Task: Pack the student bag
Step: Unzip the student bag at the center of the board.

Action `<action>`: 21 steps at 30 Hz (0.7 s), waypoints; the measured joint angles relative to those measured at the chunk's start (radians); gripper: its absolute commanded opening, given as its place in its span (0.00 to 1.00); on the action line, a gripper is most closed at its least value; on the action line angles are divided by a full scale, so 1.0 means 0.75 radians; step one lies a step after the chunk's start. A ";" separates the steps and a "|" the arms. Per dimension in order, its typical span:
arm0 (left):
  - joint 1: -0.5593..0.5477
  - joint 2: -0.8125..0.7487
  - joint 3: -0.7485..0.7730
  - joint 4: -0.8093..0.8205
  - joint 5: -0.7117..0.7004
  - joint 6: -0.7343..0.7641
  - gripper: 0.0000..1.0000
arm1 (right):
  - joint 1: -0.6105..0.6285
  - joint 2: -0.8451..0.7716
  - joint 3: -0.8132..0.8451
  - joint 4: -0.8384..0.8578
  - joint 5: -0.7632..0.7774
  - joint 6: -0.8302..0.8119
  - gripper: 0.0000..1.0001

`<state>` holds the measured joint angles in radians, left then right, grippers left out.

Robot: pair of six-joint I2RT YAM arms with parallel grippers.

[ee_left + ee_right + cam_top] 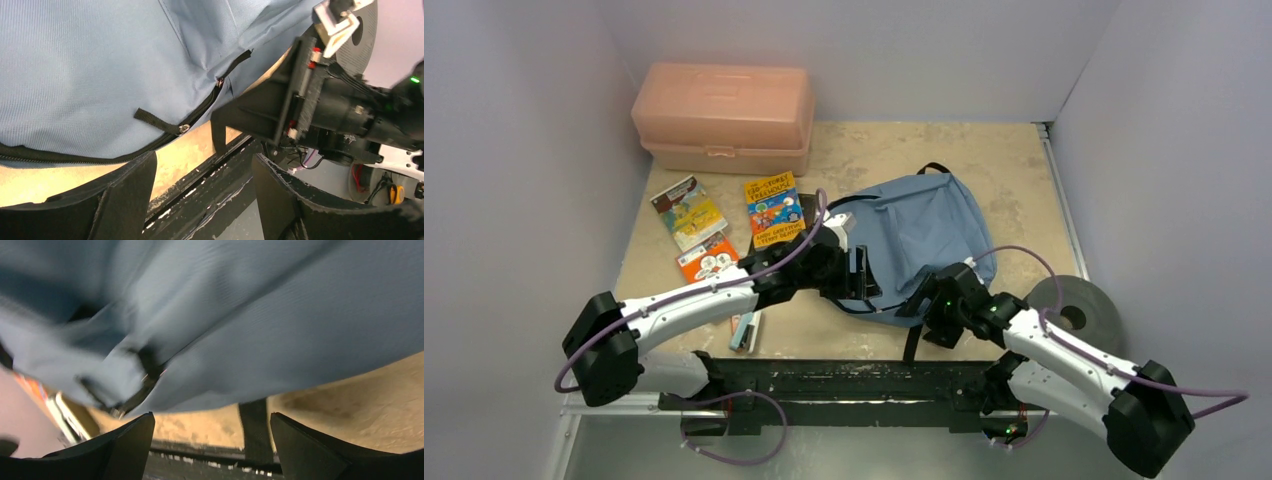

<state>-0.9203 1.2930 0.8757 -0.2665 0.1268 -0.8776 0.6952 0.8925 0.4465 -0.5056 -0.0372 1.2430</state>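
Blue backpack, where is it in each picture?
Top external: the soft dusty-blue fabric backpack lies right of centre.
Left wrist: it fills the upper left.
Right wrist: it fills the top, blurred.
Shared landmark: the tan tabletop under its near edge.

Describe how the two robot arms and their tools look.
White links and black joints on left arm and right arm, each trailing a purple cable. Left tool and right tool are black with wedge-shaped fingers; green light on right wrist.
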 measured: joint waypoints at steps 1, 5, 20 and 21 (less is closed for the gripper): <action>-0.007 0.010 0.012 0.001 -0.008 0.004 0.69 | -0.024 0.011 -0.026 0.016 -0.007 0.037 0.90; -0.040 0.019 0.024 -0.002 -0.050 0.013 0.73 | -0.130 0.124 -0.084 0.184 -0.050 0.185 0.94; -0.100 0.069 0.058 -0.039 -0.117 0.107 0.67 | -0.157 0.113 -0.374 0.730 0.056 0.335 0.00; -0.100 0.093 0.084 -0.056 -0.119 0.119 0.64 | -0.157 0.118 -0.378 0.745 0.071 0.334 0.00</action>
<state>-0.9955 1.3628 0.9386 -0.3088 0.0376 -0.7883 0.5774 0.9810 0.1631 0.0528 0.0162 1.4933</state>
